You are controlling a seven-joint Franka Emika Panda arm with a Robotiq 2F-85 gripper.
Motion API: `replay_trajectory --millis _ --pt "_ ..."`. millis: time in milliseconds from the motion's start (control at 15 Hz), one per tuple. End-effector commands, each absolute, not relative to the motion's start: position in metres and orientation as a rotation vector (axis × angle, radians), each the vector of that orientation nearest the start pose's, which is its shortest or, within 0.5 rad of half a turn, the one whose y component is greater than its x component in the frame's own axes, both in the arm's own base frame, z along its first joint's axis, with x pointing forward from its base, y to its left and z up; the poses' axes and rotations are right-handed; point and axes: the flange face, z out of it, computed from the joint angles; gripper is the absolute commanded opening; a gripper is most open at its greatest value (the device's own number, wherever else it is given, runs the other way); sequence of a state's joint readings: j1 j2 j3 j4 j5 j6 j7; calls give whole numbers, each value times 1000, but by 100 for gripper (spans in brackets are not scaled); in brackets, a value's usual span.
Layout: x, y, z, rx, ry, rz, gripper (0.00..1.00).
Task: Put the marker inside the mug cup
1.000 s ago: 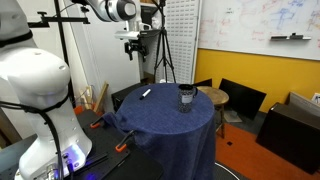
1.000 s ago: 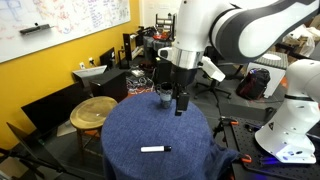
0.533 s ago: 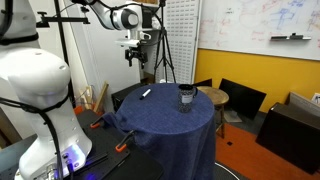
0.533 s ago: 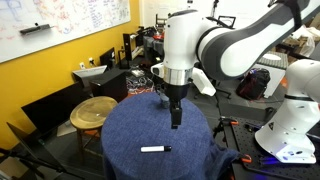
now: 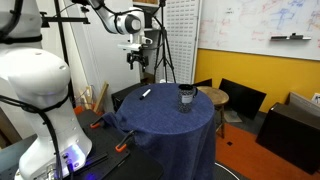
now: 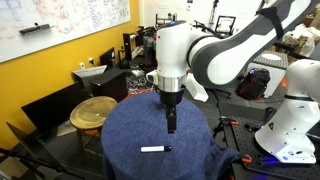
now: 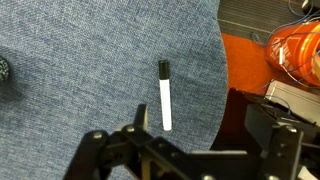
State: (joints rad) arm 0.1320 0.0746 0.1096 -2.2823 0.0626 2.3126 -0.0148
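**While the marker lies ungrasped: approach step**

Since nothing sits between the jaws, the step in hand is judged to be the approach for pickup. In the wrist view the gripper (image 7: pixel 190 158) hangs above the blue-clothed counter (image 7: pixel 60 50), jaws apart and empty. Just beyond them the marker (image 7: pixel 165 95) lies flat on the cloth near the counter edge, its dark end pointing away from the gripper. Farther off, in an exterior view, the mug cup (image 5: pixel 186 97) stands upright, well apart from the marker. Next move calls for a descent with the jaws straddling the marker body, then closure.
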Motion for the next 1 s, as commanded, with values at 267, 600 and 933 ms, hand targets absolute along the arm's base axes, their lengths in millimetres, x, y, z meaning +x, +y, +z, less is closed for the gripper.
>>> replay_trajectory --millis 267,600,933 --pt "508 124 302 -3077 -291 52 100" --pt "518 126 269 -3071 -264 -37 100" --pt "522 126 232 -3071 -203 -27 100"
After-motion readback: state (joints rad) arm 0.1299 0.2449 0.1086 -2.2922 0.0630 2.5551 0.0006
